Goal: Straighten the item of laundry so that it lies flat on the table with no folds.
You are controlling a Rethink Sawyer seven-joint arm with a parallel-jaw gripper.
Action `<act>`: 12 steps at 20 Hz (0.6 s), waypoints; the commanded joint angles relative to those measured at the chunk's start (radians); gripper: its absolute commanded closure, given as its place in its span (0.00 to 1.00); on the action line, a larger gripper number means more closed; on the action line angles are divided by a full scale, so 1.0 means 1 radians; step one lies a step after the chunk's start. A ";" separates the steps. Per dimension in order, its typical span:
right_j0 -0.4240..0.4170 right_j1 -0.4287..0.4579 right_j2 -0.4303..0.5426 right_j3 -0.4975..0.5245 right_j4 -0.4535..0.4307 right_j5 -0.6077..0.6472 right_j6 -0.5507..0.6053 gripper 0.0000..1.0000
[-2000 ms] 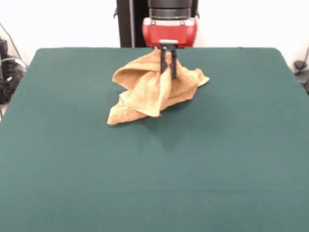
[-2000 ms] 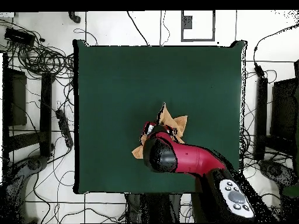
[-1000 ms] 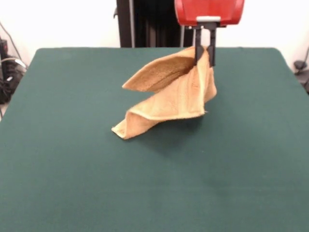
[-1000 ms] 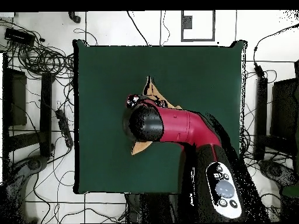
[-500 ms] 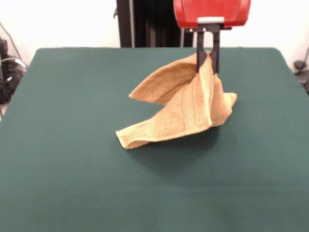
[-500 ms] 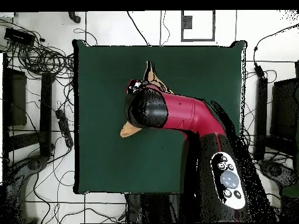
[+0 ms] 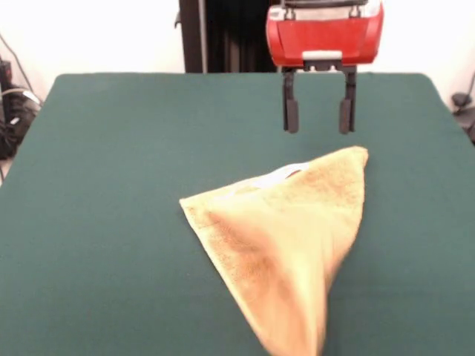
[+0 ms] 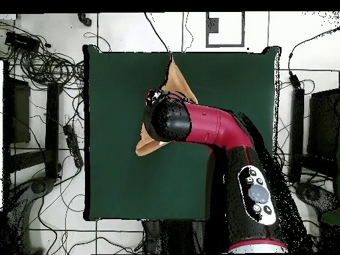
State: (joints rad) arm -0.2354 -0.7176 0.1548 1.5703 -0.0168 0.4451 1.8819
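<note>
Tan-orange terry towel spread in a rough triangle on the dark green felt-topped table, one corner pointing toward the lower edge of the front view, a small white tag at its far edge. Above and just behind it, the red-bodied gripper hangs with its two black fingers set wide apart, holding nothing. In the overhead view the red and black arm covers most of the towel.

Red arm — black fingers, black joint.
</note>
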 commanded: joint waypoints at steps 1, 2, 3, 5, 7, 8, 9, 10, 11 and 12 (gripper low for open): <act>0.003 0.042 0.128 -0.005 0.029 0.045 0.045 0.00; 0.003 0.042 0.129 -0.004 0.029 0.041 0.047 0.00; 0.000 0.042 0.133 -0.003 0.029 0.037 0.044 0.00; -0.004 0.042 0.142 0.001 0.030 0.010 0.049 0.00; -0.013 0.037 0.157 0.011 0.037 -0.019 0.056 0.00; -0.013 0.034 0.157 0.014 0.038 -0.019 0.063 0.00; -0.013 0.032 0.156 0.018 0.038 -0.019 0.069 0.00; -0.016 0.033 0.161 0.021 0.038 -0.023 0.070 0.00; -0.018 0.036 0.164 0.024 0.037 -0.024 0.071 0.00; -0.020 0.040 0.166 0.027 0.035 -0.031 0.073 0.00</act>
State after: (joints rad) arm -0.2449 -0.7056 0.1945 1.5680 -0.0168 0.4451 1.8819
